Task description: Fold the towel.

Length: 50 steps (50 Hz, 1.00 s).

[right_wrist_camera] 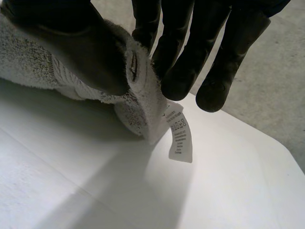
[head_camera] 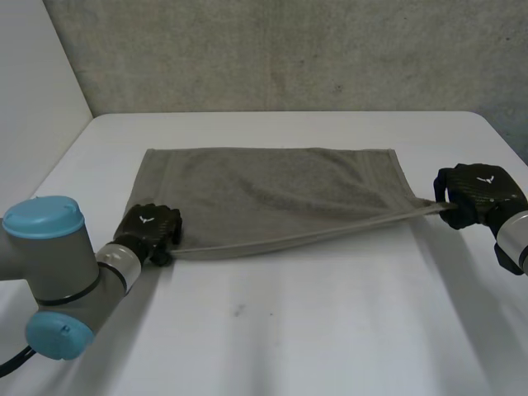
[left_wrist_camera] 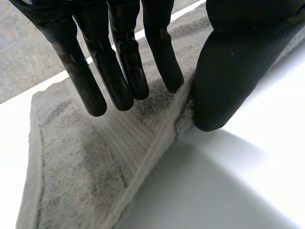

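Loosely holding the grey towel's near edge, short of its left corner, between thumb and fingers of the left hand (head_camera: 148,231). Gripping the near right corner, care label (right_wrist_camera: 180,138) dangling, with the right hand (head_camera: 480,191). Spread on the white table (head_camera: 330,330), near edge taut.

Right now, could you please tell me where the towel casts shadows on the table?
Head view: a thin shadow under the towel's raised near edge on the table. Left wrist view: a grey shadow beneath the lifted edge. Right wrist view: shadow below the pinched corner and its tag.
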Motion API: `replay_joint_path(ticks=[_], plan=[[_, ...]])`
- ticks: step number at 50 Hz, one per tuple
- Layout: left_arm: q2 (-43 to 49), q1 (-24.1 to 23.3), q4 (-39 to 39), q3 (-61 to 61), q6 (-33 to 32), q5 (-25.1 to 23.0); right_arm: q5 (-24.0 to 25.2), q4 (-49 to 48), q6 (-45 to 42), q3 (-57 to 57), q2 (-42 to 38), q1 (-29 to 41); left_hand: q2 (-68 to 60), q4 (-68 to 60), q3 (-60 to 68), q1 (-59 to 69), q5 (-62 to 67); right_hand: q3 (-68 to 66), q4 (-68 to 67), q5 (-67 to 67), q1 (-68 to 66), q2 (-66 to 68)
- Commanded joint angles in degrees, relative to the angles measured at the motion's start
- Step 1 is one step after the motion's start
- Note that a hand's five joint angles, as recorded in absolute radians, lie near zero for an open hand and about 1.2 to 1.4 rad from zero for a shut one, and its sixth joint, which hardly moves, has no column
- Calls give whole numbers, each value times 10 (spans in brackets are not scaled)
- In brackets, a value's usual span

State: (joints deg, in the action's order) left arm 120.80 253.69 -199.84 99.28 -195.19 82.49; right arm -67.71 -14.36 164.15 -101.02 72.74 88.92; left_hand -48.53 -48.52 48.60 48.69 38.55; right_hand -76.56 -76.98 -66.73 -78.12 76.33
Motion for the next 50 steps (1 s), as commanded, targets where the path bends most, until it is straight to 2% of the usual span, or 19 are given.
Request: replay_joint_path(ticks=[1,11,20,28,30,34,38,42,43,47,48,50], plan=[[-20,11,7,13,-1,7,-3,-3,-3,2,-1,-16,-64,-64,64,63,64,-34,-30,-33,-19,37],[-51,20,7,19,-2,8,-4,-3,-7,6,-9,-19,-66,-66,65,64,66,-34,-30,-33,-19,37],[-49,33,22,19,-29,8,-5,-4,-9,7,-13,-20,-86,-86,85,85,86,-34,-30,-33,-19,37],[-50,33,59,23,-83,11,-6,-3,-11,10,-13,-19,-162,-162,161,160,162,-34,-30,-33,-19,37],[-51,33,80,32,-100,21,-5,-3,-11,11,-13,-19,-314,-314,313,312,313,-34,-30,-33,-19,37],[-62,37,96,40,-106,26,-7,10,-40,13,-9,-14,-315,-315,314,313,314,-34,-30,-33,-19,37],[-107,44,121,60,-106,23,-7,38,-78,12,-4,-13,-315,-315,314,313,314,-34,-30,-33,-19,37],[-152,56,135,84,-106,20,-7,134,-145,17,13,-14,-315,-315,314,313,314,-34,-30,-33,-19,37],[-179,64,144,97,-107,18,-7,135,-145,17,13,-14,-315,-315,314,313,314,-34,-30,-33,-19,37],[-278,87,195,140,-109,9,-3,240,-212,7,38,-22,-315,-315,314,313,314,-34,-30,-33,-19,37],[-278,87,195,140,-109,9,-3,240,-212,6,38,-22,-315,-315,314,313,314,-34,-30,-33,-19,37],[-338,96,240,162,-110,-16,-1,274,-234,-1,50,-29,-315,-315,314,313,314,-34,-30,-33,-19,37]])
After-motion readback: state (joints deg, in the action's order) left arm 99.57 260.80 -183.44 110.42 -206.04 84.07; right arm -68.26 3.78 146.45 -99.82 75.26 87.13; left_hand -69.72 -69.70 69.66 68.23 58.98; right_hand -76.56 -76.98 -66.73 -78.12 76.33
